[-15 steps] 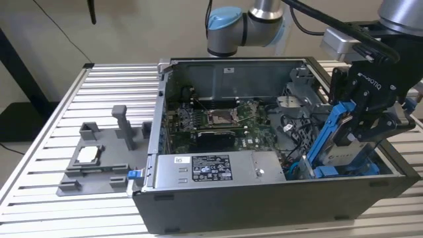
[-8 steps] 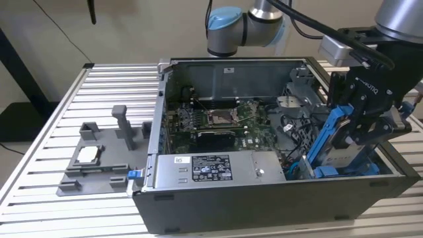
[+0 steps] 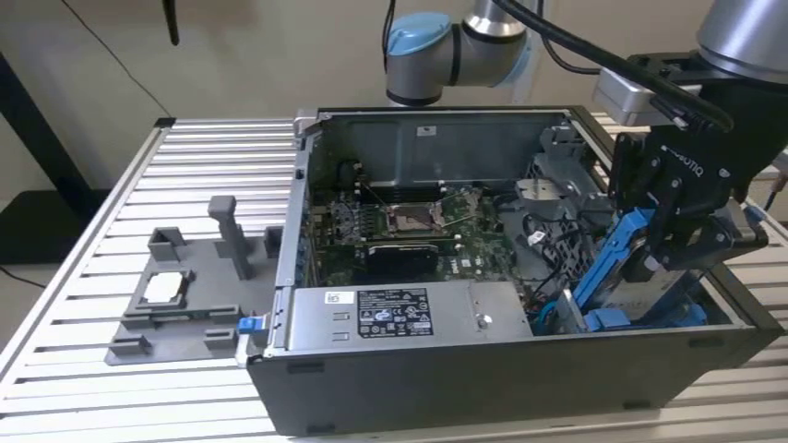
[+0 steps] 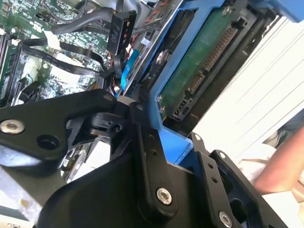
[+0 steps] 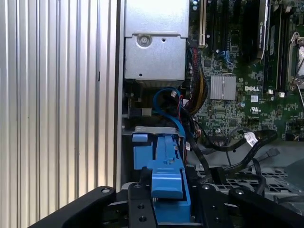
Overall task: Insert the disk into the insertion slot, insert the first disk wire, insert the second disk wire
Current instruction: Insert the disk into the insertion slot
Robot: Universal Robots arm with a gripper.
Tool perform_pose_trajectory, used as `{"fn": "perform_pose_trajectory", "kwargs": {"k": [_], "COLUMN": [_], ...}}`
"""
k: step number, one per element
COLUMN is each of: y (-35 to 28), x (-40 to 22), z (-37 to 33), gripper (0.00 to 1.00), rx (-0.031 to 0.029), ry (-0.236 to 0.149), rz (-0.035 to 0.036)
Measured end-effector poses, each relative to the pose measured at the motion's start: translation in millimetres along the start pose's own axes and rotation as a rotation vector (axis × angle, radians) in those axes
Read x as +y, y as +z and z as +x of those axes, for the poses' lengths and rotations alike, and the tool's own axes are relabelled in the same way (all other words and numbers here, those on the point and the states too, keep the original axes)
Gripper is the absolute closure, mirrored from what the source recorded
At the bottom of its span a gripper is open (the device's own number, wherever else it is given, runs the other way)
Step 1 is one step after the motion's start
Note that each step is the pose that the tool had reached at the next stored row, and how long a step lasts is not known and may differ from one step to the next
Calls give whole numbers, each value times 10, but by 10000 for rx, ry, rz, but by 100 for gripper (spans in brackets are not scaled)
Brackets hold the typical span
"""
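- Ribbed aluminium counter [image 3: 74, 305] carries everything; its slats also show in the first wrist view [image 5: 57, 95].
- Open dark grey metal computer case [image 3: 493, 378] lies on its side on the counter, inside facing up.
- Grey robot arm with blue joint caps [image 3: 425, 46] reaches in from behind the case towards the exterior view's right.
- Silver power supply box [image 3: 394, 318] sits along the case's near wall; also in the first wrist view [image 5: 154, 47].
- Green motherboard [image 3: 419, 221] lies flat on the case floor.
- Grey plastic fixture with upright posts [image 3: 185, 295] stands on the counter at the exterior view's left, beside the case.
- Black claw [image 3: 671, 249] hangs over the case's right end, pinching the disk's blue frame between its fingers [image 5: 138, 199].
- Disk in a blue plastic carrier [image 3: 622, 268], green circuit side visible in the second wrist view [image 4: 204, 57], is tilted, lower end down inside the case.
- Insertion slot [image 3: 603, 320], blue-edged dark metal, sits just below the disk's lower end; how far the disk is in, cannot tell.
- Blue cable [image 5: 168, 97] loops between the power supply and the disk.
- Black cable with a wide plug [image 4: 116, 28] lies near the carrier, apart from it.
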State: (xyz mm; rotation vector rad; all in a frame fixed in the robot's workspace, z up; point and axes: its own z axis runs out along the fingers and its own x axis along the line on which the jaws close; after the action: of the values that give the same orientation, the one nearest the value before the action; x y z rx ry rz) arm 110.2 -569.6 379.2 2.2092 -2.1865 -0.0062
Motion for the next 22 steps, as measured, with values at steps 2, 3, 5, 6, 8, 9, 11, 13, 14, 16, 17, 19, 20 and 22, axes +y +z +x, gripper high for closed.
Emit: {"fn": "perform_pose_trajectory", "kwargs": {"k": [2,3,5,6,8,9,11,13,14,16,17,19,20,22], "y": [-5,-5,-7,-8,-8,-10,-8,-8,-8,-6,-7,-7,-7,-6], "x": [0,0,0,0,0,0,-1,0,0,2,3,10,15,20], "z": [0,0,0,0,-3,-9,-33,-59,-72,-86,-87,-88,-88,-88], "gripper": [59,59,59,59,52,52,45,55,55,67,67,67,67,67], "rx": [-3,-3,-1,0,0,3,0,0,-1,-5,-7,-8,-9,-8], "ry": [0,0,0,0,0,2,19,49,63,88,93,98,96,95], "rz": [0,0,0,0,0,1,12,36,49,69,74,76,76,75]}}
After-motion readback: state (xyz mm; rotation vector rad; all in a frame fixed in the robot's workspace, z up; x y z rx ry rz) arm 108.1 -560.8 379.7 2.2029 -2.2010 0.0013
